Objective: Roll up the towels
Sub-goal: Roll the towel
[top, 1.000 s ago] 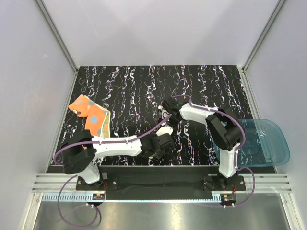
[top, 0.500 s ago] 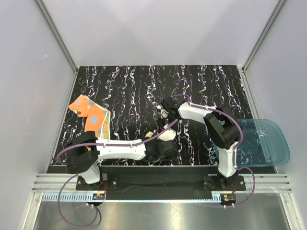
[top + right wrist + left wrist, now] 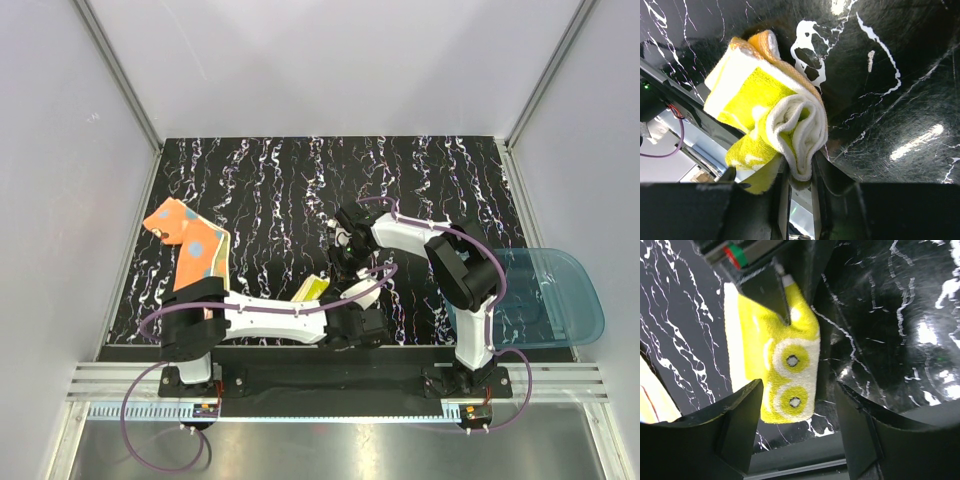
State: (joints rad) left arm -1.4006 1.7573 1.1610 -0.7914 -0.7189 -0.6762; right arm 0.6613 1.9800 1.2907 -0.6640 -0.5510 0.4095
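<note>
the yellow towel (image 3: 765, 125) hangs above the worktop near the middle of its black, white-veined surface (image 3: 280, 190), bundled into a loose roll with its pale edging curled at the end. in the right wrist view the right gripper (image 3: 799, 175) has its jaws pressed close together on the thick folded end of that roll, so the cloth is pinched between them and bulges out above. the same towel shows in the left wrist view (image 3: 785, 365) as a yellow block with white ring patterns, hanging in the air ahead of the left gripper (image 3: 799, 405). the left jaws stand apart, one dark finger on each side of the frame, with the near end of the towel in the gap between them; they do not press on it, and nothing is held there

from the top camera the left arm reaches from its base across the near edge of the worktop to the centre, where its wrist lies low beside a small yellow corner of the towel (image 3: 312, 288). the right arm folds back toward the same spot from the other side, its wrist just beyond the left one

the orange towel (image 3: 192, 243) with light blue dots lies well apart at the left side of the worktop, partly folded. a translucent blue tray (image 3: 570, 290) hangs over the right edge
</note>
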